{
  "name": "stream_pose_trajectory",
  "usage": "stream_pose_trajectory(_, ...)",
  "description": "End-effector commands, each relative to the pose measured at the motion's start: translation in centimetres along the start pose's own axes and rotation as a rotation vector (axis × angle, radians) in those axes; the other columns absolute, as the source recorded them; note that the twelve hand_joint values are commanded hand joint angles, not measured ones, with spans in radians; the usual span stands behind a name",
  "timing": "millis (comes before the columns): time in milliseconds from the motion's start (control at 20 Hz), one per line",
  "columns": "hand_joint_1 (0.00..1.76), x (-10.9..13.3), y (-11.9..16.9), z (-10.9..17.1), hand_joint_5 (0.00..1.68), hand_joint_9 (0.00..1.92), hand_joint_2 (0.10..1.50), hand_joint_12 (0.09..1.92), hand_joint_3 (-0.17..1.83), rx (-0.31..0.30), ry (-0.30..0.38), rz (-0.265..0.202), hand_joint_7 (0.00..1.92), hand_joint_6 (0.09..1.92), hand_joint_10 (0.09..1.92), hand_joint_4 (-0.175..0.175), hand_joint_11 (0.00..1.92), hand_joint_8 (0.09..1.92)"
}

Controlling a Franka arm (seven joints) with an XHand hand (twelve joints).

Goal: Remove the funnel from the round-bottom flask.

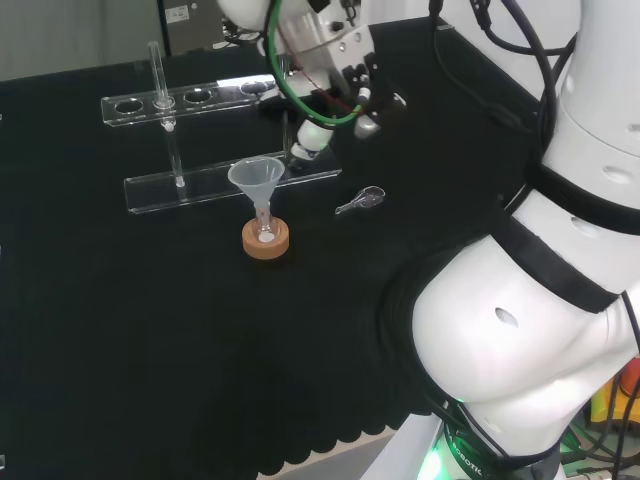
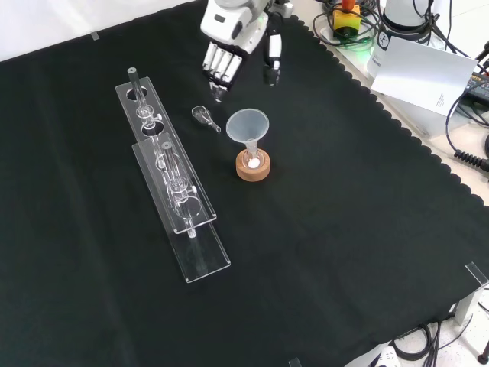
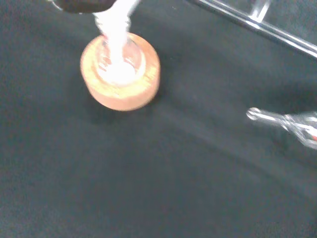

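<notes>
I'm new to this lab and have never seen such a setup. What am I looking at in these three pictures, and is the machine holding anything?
It is one white robot arm with a black and white hand instead of a gripper. One camera looks over the arm from behind, one looks down from in front, and one sits at the wrist. On the black cloth a clear funnel sits in a small flask on a cork ring. Beside it lie a small clear spoon-like piece and a clear tube rack. The hand hangs above the cloth near the funnel, fingers relaxed, holding nothing.
</notes>
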State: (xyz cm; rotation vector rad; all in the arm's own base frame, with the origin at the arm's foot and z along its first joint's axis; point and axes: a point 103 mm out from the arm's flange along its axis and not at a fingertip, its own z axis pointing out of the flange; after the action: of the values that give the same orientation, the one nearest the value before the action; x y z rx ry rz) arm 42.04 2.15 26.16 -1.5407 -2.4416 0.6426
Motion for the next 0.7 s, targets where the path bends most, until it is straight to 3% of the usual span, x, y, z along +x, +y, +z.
stream_pose_trajectory(50,0.73,1.6,1.1,0.4,0.21,0.39,0.91,1.34,-0.17,0.095,-0.091,0.021,0.19,0.09,0.7,-0.049,0.38,0.67)
stream_pose_trajectory(400,0.74,2.3,2.2,0.5,0.25,0.42,0.91,1.33,-0.17,0.162,-0.134,0.036,0.22,0.09,0.68,-0.042,0.41,0.66)
stream_pose_trajectory(700,0.74,1.8,2.9,1.2,0.25,0.39,0.91,1.33,-0.17,0.217,-0.125,0.05,0.19,0.09,0.67,-0.04,0.41,0.65)
